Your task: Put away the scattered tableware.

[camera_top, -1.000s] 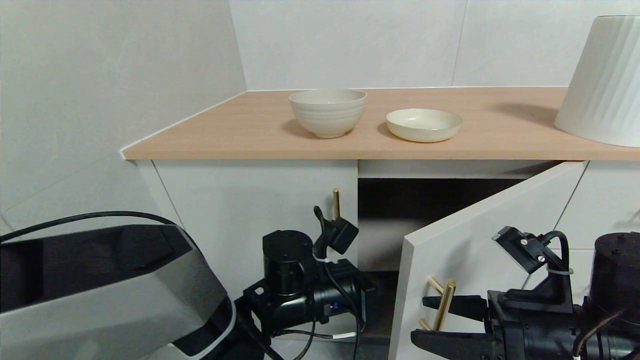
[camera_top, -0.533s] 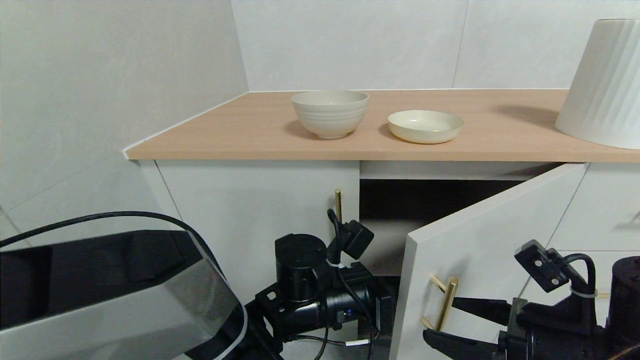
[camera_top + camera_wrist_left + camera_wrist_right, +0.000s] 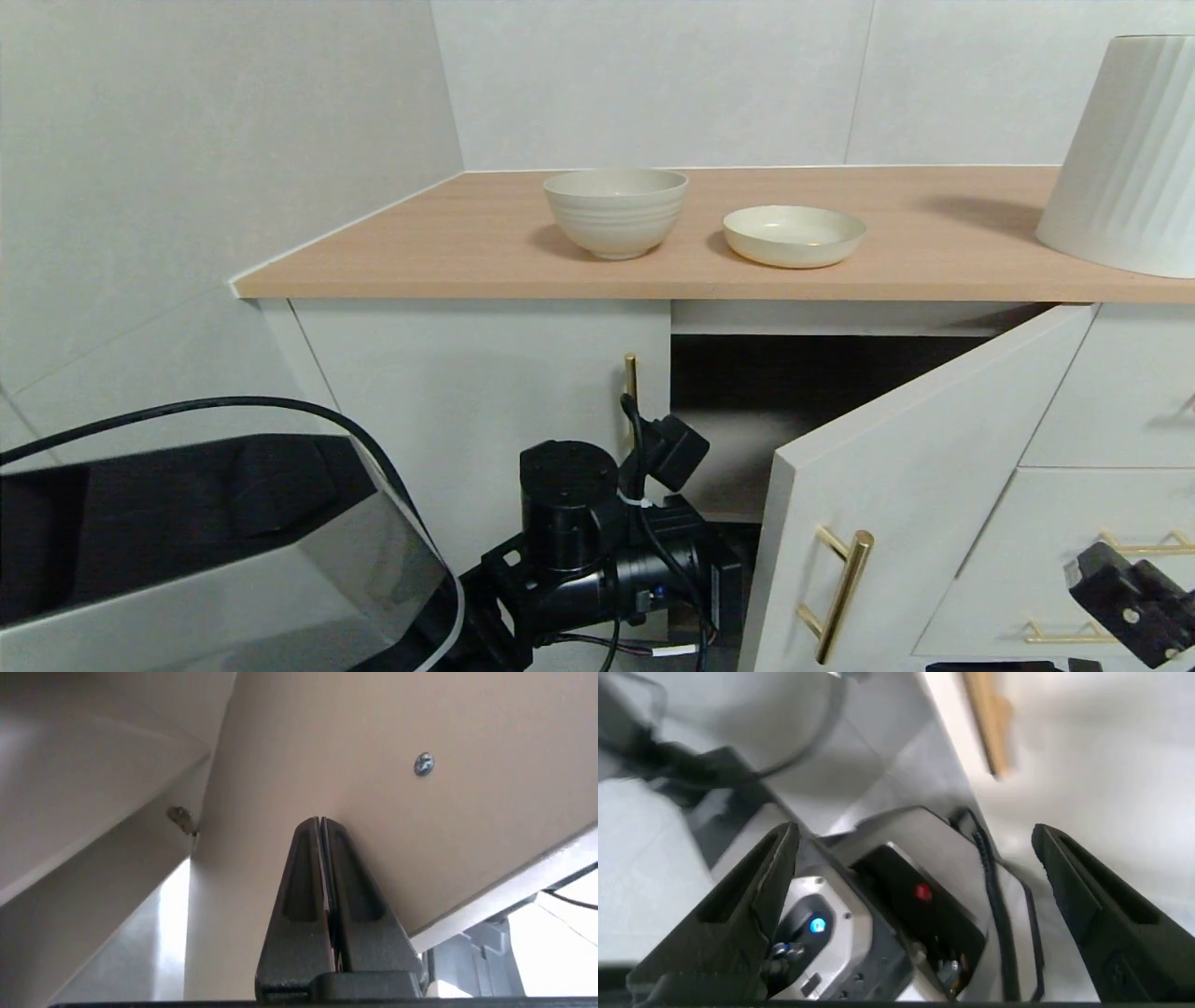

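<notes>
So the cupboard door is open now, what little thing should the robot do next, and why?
Probably raise the right gripper up toward the shallow plate. The cabinet door stands swung open, that gripper is open and holds nothing, and the plate and the bowl still sit on the countertop, the plate on the right arm's side.

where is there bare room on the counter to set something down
Bare countertop runs from its left edge to the bowl, and another stretch lies between the plate and the lampshade. The gap between bowl and plate is tight.
</notes>
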